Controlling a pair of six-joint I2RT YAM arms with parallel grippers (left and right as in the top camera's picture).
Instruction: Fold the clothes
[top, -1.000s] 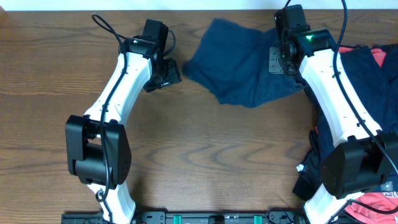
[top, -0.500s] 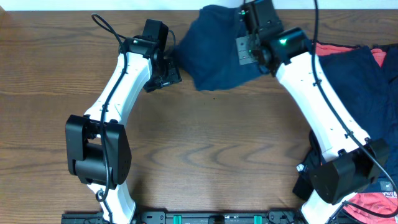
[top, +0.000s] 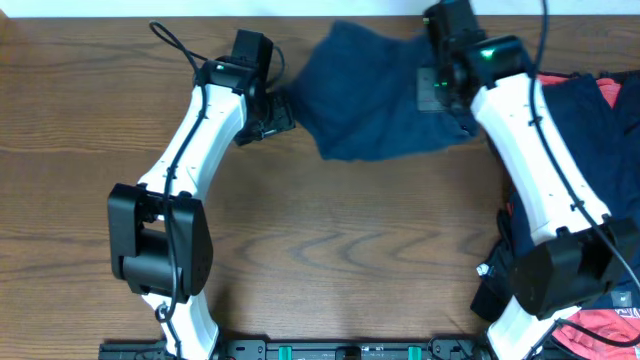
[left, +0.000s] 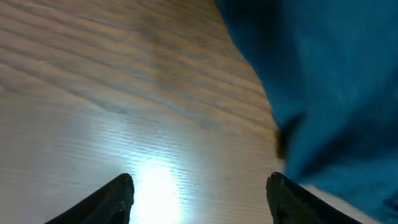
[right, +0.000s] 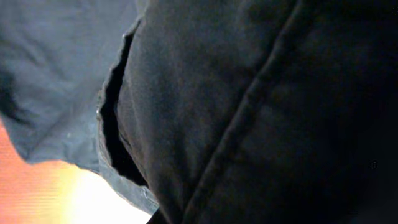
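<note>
Where the navy garment (top: 370, 100) lies: held up rumpled over the table (top: 350, 230) by the right gripper, stretched between the two grippers.
Long axis: roughly side to side, from one gripper across to the other, with the broader part bulging towards the far side.
Left gripper (top: 282, 113): released, jaws apart, at the garment's left corner; in the left wrist view bare wood shows between the fingertips (left: 124, 190) and the cloth edge comes just up to the inner one.
Right gripper (top: 440, 92): clenched, at the garment's right edge; it looks to be pinching the cloth there, and its own camera sees little but dark fabric and a seam pressed close.
Deciding relation: the garment's free left corner lies just beside the open left gripper, on that gripper's inner side, so the left arm is the nearer one and, as I judge it, must slide a little towards the cloth before it can close on it.
Heap of clothes (top: 585, 95): to the right of the garment, beyond the right arm, navy with some coral-red, not yet folded.
Containers: none to be seen beside the garment; the heap lies loose.
</note>
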